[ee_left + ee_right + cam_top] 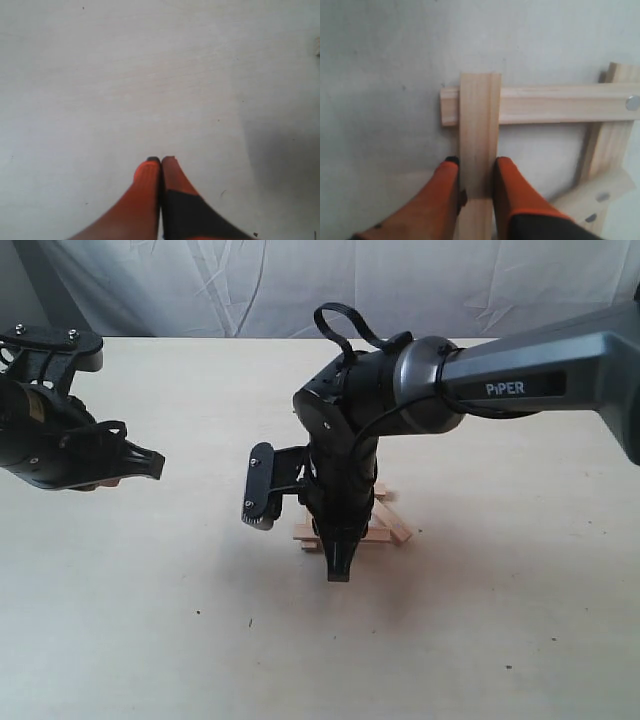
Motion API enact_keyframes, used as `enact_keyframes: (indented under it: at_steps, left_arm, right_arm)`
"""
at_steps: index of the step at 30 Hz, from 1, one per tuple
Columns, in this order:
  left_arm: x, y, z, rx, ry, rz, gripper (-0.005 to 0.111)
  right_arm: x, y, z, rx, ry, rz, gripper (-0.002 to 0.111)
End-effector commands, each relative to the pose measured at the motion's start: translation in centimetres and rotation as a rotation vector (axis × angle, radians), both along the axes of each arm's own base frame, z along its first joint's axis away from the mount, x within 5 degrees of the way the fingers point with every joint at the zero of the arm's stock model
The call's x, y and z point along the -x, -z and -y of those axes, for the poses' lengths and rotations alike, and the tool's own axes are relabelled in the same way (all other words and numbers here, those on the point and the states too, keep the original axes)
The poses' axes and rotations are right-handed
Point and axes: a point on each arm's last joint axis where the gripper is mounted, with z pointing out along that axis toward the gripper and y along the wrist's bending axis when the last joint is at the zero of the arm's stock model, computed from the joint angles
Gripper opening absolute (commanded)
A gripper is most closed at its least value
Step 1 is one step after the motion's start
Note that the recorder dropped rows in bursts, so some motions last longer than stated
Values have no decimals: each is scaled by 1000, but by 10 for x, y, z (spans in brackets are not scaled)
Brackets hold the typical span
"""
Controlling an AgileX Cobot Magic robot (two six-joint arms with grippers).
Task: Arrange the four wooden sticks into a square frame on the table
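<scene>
"How far along was the square?"

"Nearly done, I think. The four wooden sticks (386,530) were all close together in the middle of the tabletop (500,620), under the right arm."

"Was the robot holding one?"

"Yes. The right fingers (445,192) were pinching one stick (480,105) from both sides. Its end lay on top of a second stick (550,104) and crossed it near that stick's end, so that corner looked made."

"And the other two?"

"A third stick (610,140) met the second one at its other end, so that was another corner. The fourth stick (600,189) lay slanted, not straight. I couldn't see if it reached the held stick."

"So what was left?"

"I'd say letting go of the held stick, then turning the slanted one straight to close the square."

"What about the other arm?"

"The left fingers (147,175) were pressed together with nothing in them, over the tabletop, well apart from the sticks"
</scene>
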Motion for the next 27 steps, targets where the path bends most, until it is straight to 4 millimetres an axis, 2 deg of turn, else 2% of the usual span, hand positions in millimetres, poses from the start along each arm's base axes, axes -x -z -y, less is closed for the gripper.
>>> enact_keyframes:
  at_steps: [1,4,6,10,14,19,21,23,27]
  left_arm:
    - [0,-2,0,12,-4,18,0]
    - [0,-2,0,12,-4,18,0]
    - [0,-2,0,12,-4,18,0]
    - [0,-2,0,12,-4,18,0]
    - [0,-2,0,12,-4,18,0]
    - [0,-2,0,13,-5,18,0]
    - [0,-2,0,13,-5,18,0]
    - [0,-2,0,16,-7,17,0]
    - [0,-2,0,20,-9,16,0]
  right_arm:
    - [-1,-1,0,-9,-4,12,-1]
    - [-1,-1,0,-8,-2,11,0]
    - [-1,-1,0,-10,11,10,5]
    - [-1,-1,1,-4,21,4,27]
    - [-1,-12,1,-26,49,20,42]
    - [-10,-44,11,-114,188,96,42]
    - [-17,-49,19,-148,279,108,42]
    - [-26,-50,31,-174,388,97,42]
    - [-41,-38,50,-209,579,28,42]
